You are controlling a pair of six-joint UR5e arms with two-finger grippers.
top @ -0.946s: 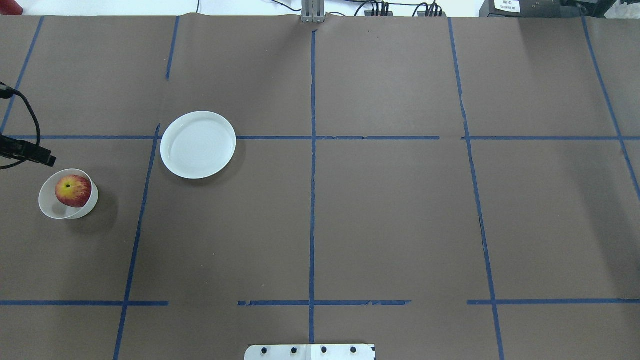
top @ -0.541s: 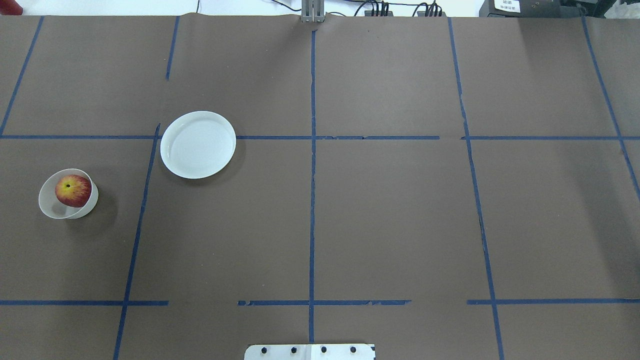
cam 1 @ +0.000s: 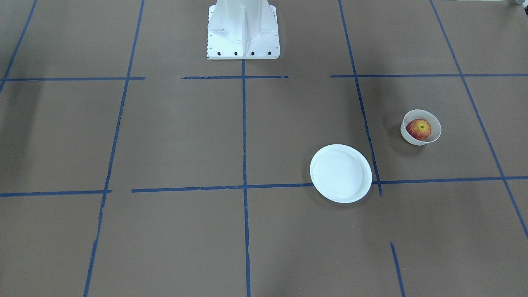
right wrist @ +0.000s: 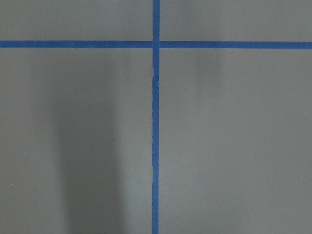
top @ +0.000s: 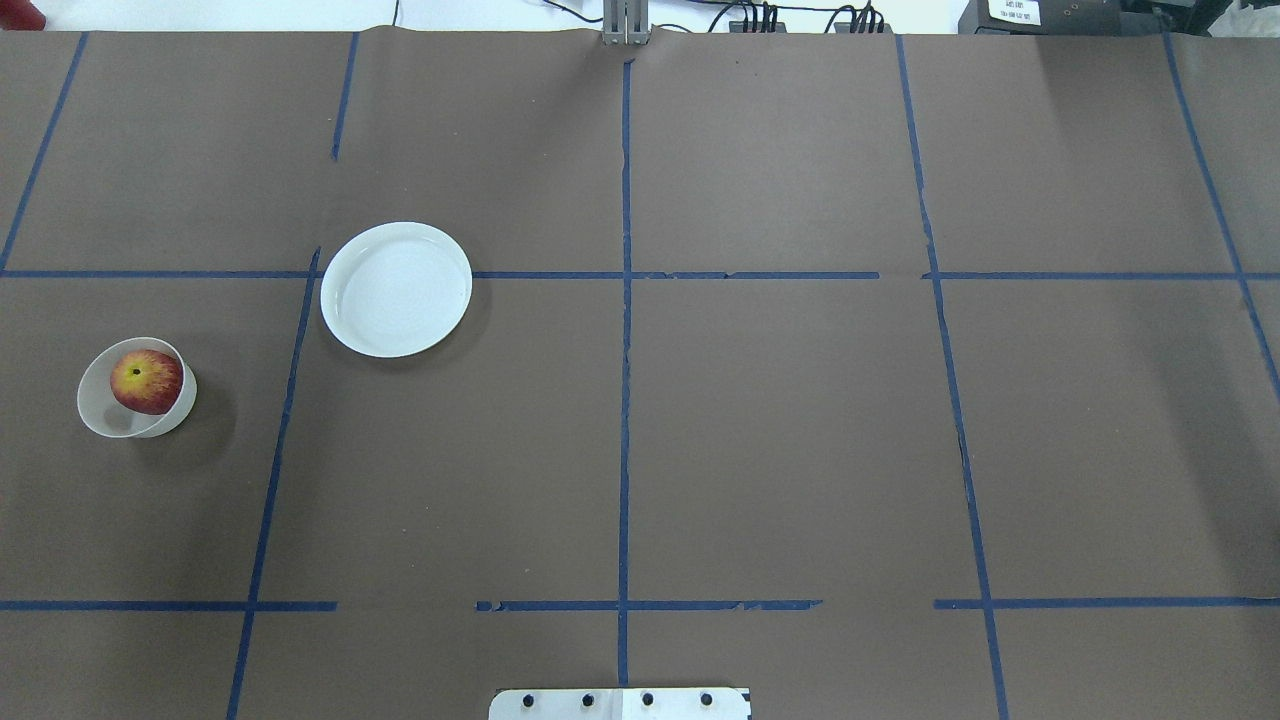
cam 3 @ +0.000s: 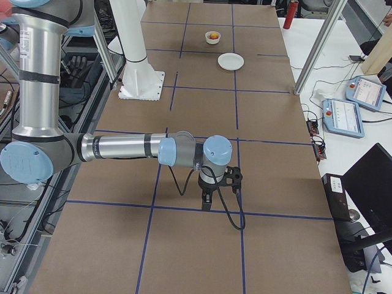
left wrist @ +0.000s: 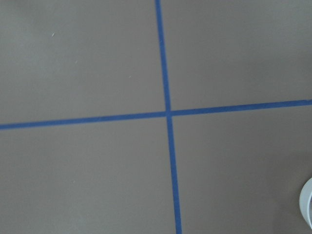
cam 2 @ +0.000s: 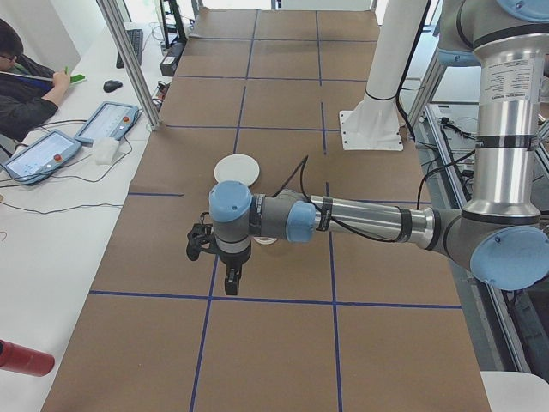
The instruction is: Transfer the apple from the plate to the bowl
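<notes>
Count: one apple (top: 146,381), one bowl (top: 103,420), one plate (top: 396,290)

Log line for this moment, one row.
apple: in bowl | plate: empty | left gripper: away, jaws unclear | right gripper: away, jaws unclear | task: done

No text can be read. A white label (top: 1013,11) on the dark box (top: 1075,18) carries print too small to make out, as do the left-arm sticker (cam 2: 500,81) and the right-arm sticker (cam 3: 26,38)
</notes>
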